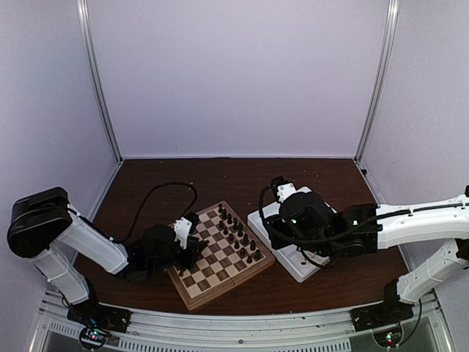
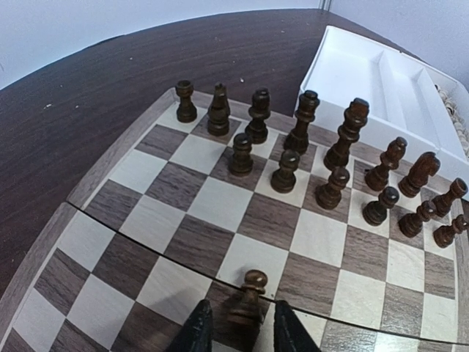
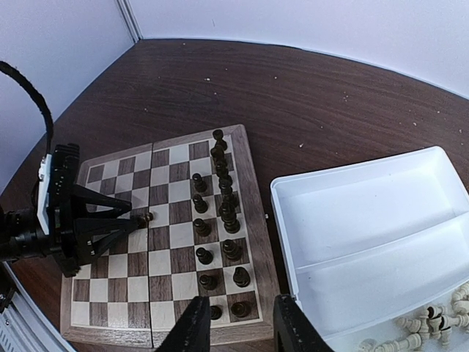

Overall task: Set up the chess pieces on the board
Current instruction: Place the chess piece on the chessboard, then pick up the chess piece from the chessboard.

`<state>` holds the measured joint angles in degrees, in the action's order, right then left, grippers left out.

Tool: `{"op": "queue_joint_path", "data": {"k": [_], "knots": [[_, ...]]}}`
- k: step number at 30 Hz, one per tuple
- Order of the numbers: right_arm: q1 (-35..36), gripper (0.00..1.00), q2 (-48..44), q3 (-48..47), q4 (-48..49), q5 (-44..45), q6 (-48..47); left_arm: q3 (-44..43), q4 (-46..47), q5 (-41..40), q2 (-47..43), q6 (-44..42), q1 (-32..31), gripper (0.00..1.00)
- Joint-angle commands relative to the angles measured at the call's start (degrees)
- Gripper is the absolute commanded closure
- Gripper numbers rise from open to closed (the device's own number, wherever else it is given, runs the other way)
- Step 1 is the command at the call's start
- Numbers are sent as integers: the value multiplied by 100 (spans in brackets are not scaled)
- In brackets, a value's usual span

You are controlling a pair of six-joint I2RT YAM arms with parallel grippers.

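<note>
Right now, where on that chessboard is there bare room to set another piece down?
The board is bare from the pawn, between the fingers of the left gripper, out to the border by that arm, but for another dark piece near that border. The two rows beside the white tray are crowded with dark pieces.

Our left arm (image 1: 95, 246) reaches out low from its base at the near left, elbow bent and forearm running to the right. Its left end effector (image 2: 242, 326) points forward and down with its 2 dark fingers (image 2: 196, 331) a little apart. Our right arm (image 1: 418, 220) folds back at the elbow and stretches leftward, carried higher than the left, and the right end effector (image 3: 238, 326) tips downward with its 2 fingers parted.
</note>
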<state>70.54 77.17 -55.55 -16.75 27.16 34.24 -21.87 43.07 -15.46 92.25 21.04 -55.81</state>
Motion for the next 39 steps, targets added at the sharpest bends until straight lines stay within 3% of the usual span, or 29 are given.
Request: {"op": "queue_joint_path", "data": {"k": [1,9,15,18,22,27,33,39], "knots": [[30,68,48,10,90,35,-25,5,-116,26,-288,-47,40,70],[30,68,96,-9,125,1,-32,-80,-955,58,-793,60,40,66],[30,68,114,-41,125,-59,-80,-1075,-3507,689,-1246,195,231,53],[30,68,127,-44,134,-122,-102,-1451,-4435,1141,-1385,109,377,51],[30,68,111,-14,130,-158,-89,-1837,-5254,1994,-1506,-101,707,57],[30,68,9,51,129,-149,-84,-2892,-6799,2393,-1259,-680,861,57],[30,68,-106,96,75,-96,-82,-4045,-8061,2353,-647,-1060,861,60],[30,68,-334,207,-10,15,-48,-5186,-9233,2156,117,-1075,858,71]]}}
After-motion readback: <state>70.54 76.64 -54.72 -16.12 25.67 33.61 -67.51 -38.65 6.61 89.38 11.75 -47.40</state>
